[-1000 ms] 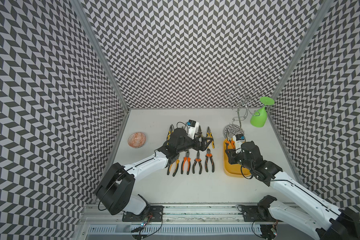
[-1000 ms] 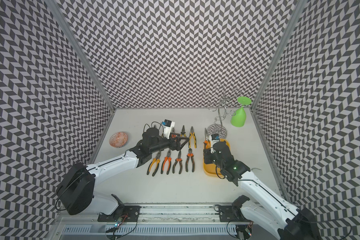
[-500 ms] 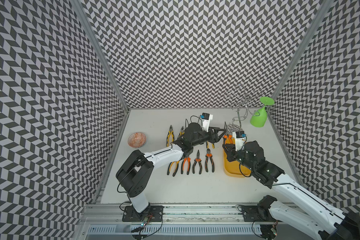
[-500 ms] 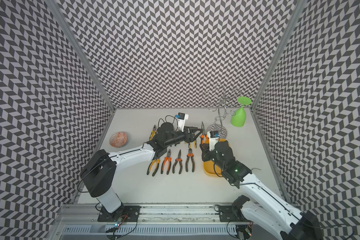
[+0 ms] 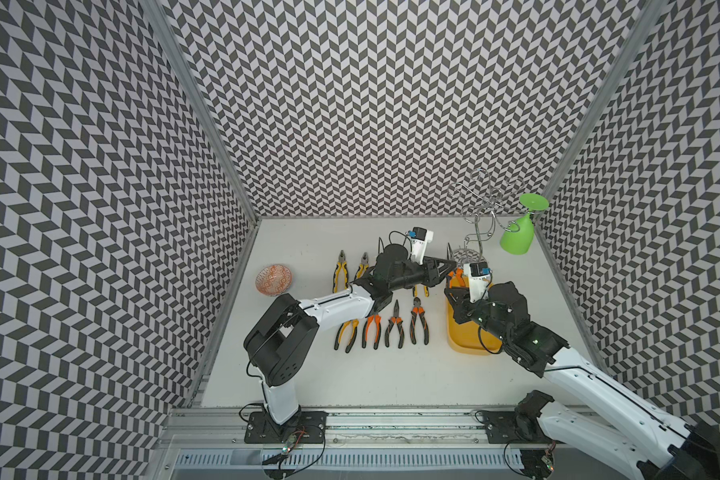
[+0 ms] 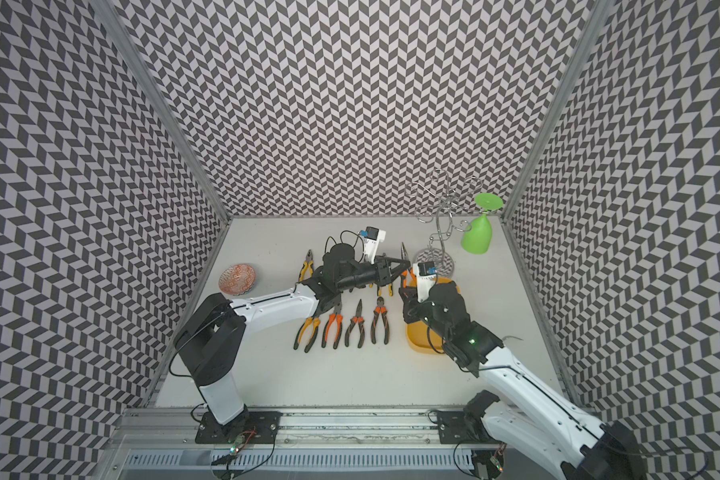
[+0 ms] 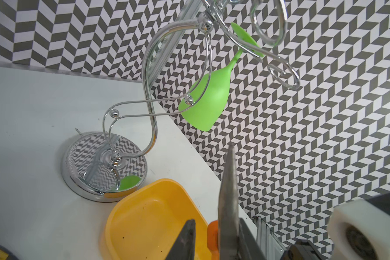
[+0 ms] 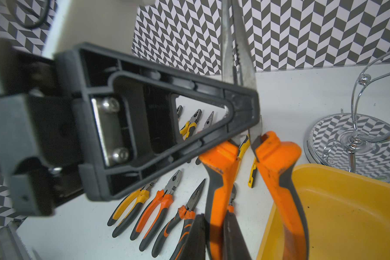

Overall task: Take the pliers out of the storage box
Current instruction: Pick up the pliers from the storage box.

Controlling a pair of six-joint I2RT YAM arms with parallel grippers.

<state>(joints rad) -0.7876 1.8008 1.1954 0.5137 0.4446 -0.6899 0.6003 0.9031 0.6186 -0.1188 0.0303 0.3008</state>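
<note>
status: last transfer under way, by judgement.

held item. one orange-handled long-nose pliers (image 8: 221, 175) is raised above the far end of the yellow storage box (image 5: 468, 338), clear of its floor, nose uppermost.

right end effector (image 8: 214, 225): closed on one handle of the long-nose pliers, low on the grip.

left end effector (image 7: 216, 227): narrow, set around the metal nose just above the pivot. in the left wrist view one finger lies against the nose and a gap shows beside the other finger. whether it clamps cannot be told.

done. four pliers (image 5: 373, 322) lie in a near row on the desk (image 5: 391, 386), just beside one another. a far row begins with two yellow-handled pliers (image 5: 341, 272). the left arm (image 5: 337, 307) covers the rest of that row, so a full count is not possible.

storage box contents. the interior that shows in both wrist views is bare. the right arm (image 5: 512, 320) hides the middle of the box in both top views.

left to do, by judgement:
1. complete the handover to the left end effector.
2. open the right end effector.
3. lay the long-nose pliers on the desk with the far row.

if the hidden part of the storage box holds nothing, step 3 ends the task.
</note>
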